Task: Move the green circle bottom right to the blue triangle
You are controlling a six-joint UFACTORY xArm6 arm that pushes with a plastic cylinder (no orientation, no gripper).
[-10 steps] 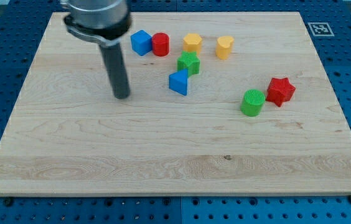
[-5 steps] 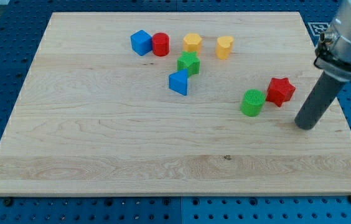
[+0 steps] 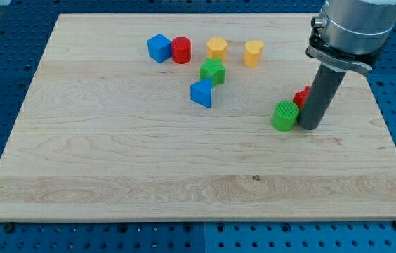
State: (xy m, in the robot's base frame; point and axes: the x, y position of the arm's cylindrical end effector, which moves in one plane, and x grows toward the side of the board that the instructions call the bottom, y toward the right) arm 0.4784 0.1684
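Observation:
The green circle (image 3: 284, 116) stands on the wooden board (image 3: 114, 161) at the view's right of centre. The blue triangle (image 3: 201, 93) lies up and to the left of it, near the board's middle. My tip (image 3: 308, 127) rests on the board right beside the green circle, on its right side, close to touching it. The rod hides most of the red star (image 3: 301, 96), which sits just behind it, up and right of the green circle.
A green star (image 3: 213, 71) sits just above the blue triangle. A blue cube (image 3: 159, 48) and a red cylinder (image 3: 181, 50) stand together at the top. Two yellow blocks (image 3: 217, 48) (image 3: 253, 53) stand to their right.
My tip crossed from the board's left to its far right, then moved left to sit beside the green circle, now covering the red star. No block has moved.

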